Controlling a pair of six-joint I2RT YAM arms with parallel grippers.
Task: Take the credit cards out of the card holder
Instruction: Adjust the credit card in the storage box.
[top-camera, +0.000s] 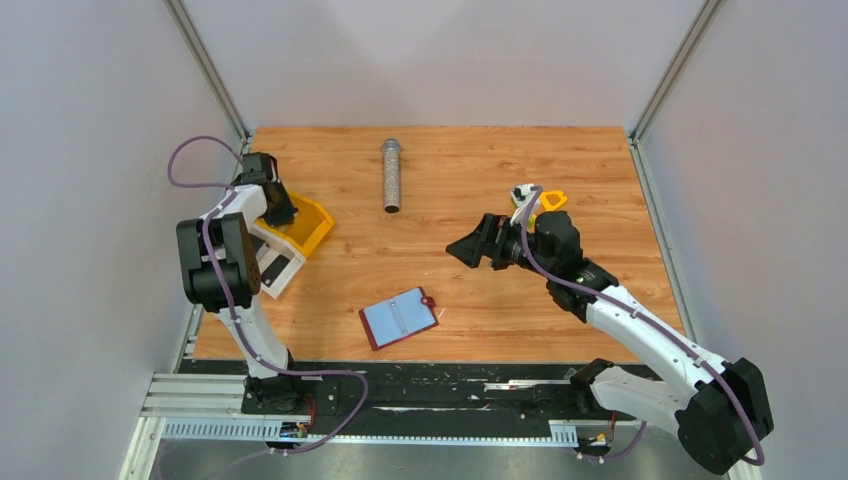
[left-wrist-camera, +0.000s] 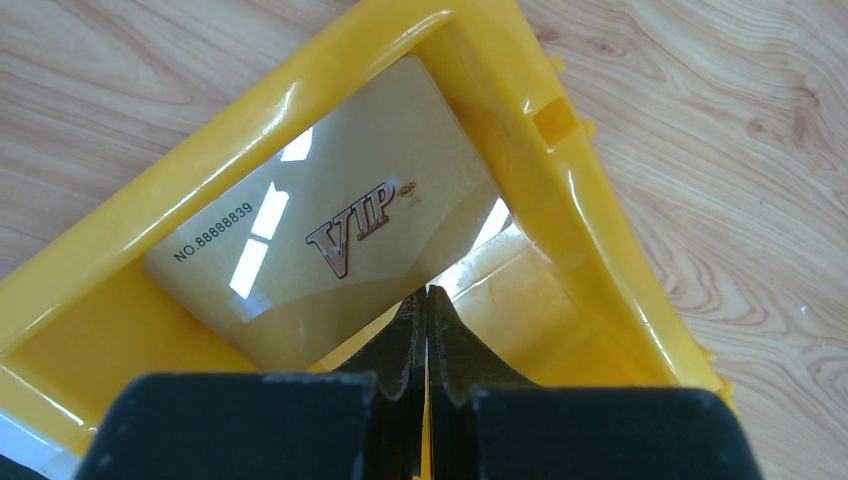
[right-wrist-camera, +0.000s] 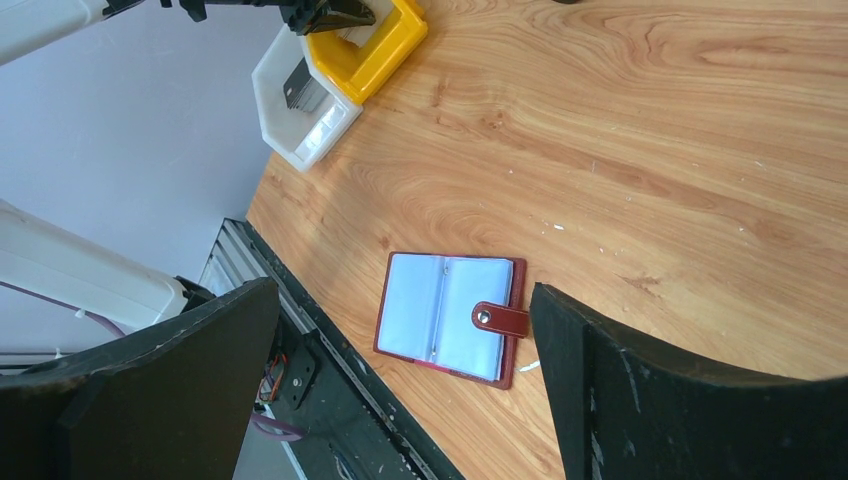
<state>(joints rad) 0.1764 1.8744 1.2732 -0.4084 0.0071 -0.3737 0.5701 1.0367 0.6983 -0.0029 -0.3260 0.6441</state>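
Left gripper (left-wrist-camera: 428, 300), clenched at the edge of the gold VIP card (left-wrist-camera: 320, 220) inside the yellow tray (left-wrist-camera: 590, 240), seems to be depositing it; release comes next. Right gripper (top-camera: 468, 248) gapes, facing the opened card holder (top-camera: 398, 318).

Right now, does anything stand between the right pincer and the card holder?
Nothing visible does. The right pincer hangs open above the table, and the card holder lies opened flat nearer the front edge. Only bare wood shows between them; the metal tube lies far back, off that path.
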